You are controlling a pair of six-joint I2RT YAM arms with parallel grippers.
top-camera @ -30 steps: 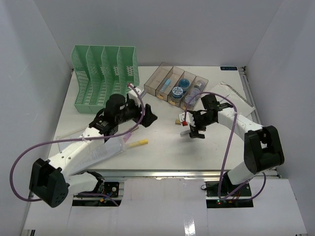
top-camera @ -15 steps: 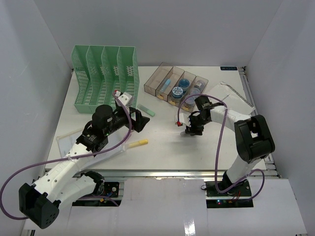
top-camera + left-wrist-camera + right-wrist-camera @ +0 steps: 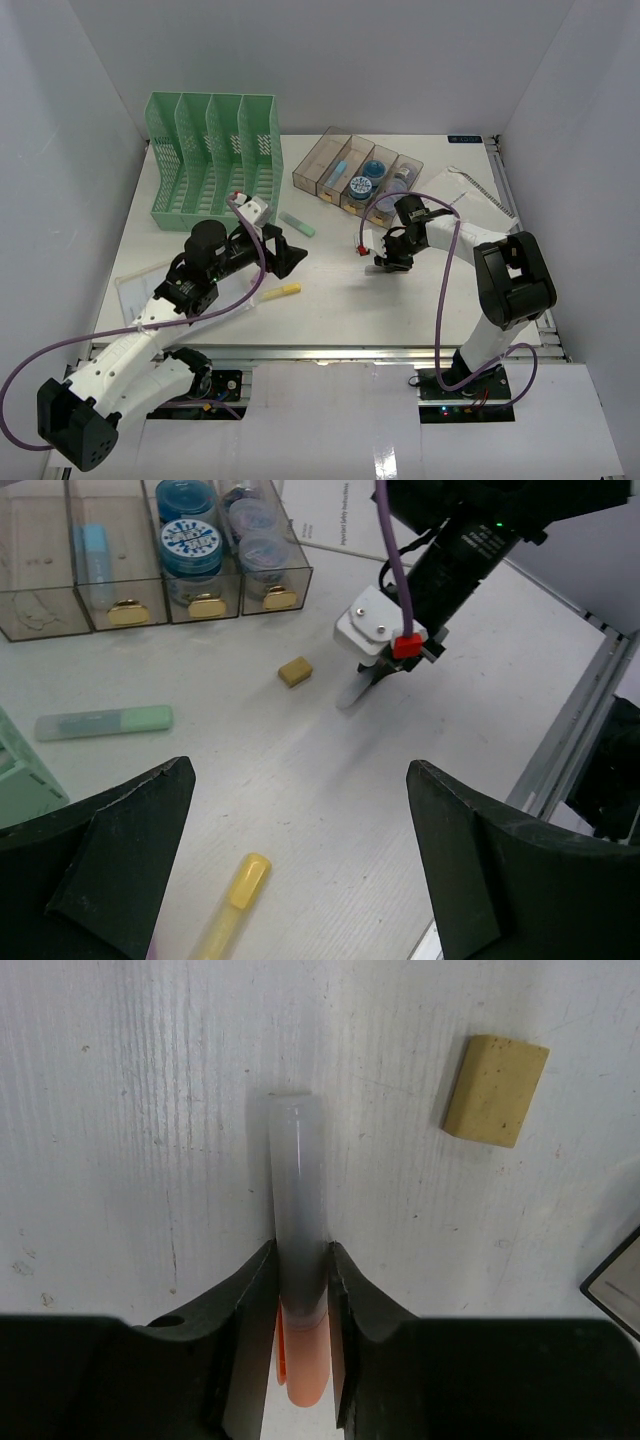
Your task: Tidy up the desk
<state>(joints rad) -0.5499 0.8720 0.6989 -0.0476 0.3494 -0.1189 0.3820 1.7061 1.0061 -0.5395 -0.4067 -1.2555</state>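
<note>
On the white desk [image 3: 340,310] lies an orange highlighter [image 3: 298,1180] with a greyish barrel, and my right gripper [image 3: 300,1255] is shut on it, both fingers pressed against its barrel. In the top view that gripper [image 3: 385,262] is low at the desk's middle right. A tan eraser [image 3: 496,1090] lies just beside it. My left gripper [image 3: 290,255] hovers open over the desk's middle, empty. A yellow highlighter [image 3: 232,888] lies below it. A green highlighter [image 3: 100,722] rests further back.
A green slotted file rack [image 3: 210,160] stands at the back left. A clear four-compartment tray [image 3: 357,175] holds small round tins and a blue item. A spiral notebook [image 3: 480,200] lies at the right. A clear sleeve [image 3: 135,285] lies under the left arm.
My right gripper came down onto the orange highlighter and closed on it. My left arm pulled back toward the left, uncovering the green highlighter.
</note>
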